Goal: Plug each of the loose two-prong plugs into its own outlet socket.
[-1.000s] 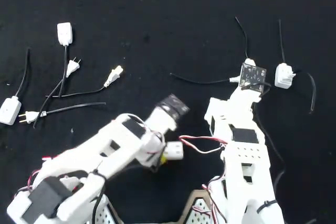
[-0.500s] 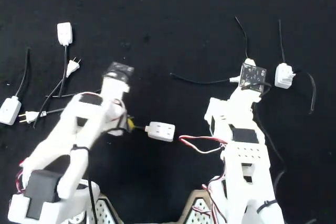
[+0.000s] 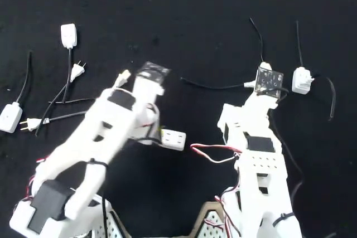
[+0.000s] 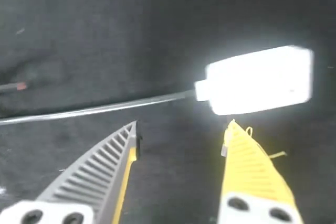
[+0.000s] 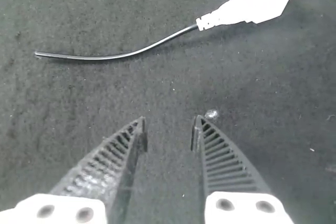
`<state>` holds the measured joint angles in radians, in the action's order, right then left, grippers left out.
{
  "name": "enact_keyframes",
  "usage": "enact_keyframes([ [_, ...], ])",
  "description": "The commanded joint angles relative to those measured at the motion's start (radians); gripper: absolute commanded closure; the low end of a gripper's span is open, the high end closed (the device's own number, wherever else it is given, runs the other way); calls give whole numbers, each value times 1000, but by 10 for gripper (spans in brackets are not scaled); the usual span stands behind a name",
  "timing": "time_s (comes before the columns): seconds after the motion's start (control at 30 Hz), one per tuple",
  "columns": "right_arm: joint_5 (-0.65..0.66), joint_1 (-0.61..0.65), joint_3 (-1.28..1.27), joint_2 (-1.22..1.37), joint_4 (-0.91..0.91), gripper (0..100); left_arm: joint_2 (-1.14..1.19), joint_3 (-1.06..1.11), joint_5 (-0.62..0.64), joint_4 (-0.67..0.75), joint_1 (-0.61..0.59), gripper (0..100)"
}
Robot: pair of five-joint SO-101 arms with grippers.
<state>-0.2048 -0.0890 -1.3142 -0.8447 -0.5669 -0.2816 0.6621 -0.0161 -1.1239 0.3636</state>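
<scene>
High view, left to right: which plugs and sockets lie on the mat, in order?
far-left socket block → low plug → top-left socket block → upper plug → plug beside the arm → multi-outlet block → far-right socket block

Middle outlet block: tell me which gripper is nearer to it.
Left. The left gripper is open, with the outlet block just past its fingertips. The right gripper is far off on the right side of the table.
</scene>
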Motion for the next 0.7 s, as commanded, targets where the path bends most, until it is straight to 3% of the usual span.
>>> enact_keyframes([
  [0.0, -11, -18, 65, -31, -2, 861, -8, -58, 64, 15, 119, 731],
  [0.2, -11, -18, 65, -31, -2, 861, -3, -35, 196, 206, 205, 731],
  [0.4, -11, -18, 65, -31, -2, 861, -3, 70, 207, 413, 226, 730],
  [0.67, -11, -18, 65, -31, -2, 861, -3, 108, 206, 422, 220, 698],
])
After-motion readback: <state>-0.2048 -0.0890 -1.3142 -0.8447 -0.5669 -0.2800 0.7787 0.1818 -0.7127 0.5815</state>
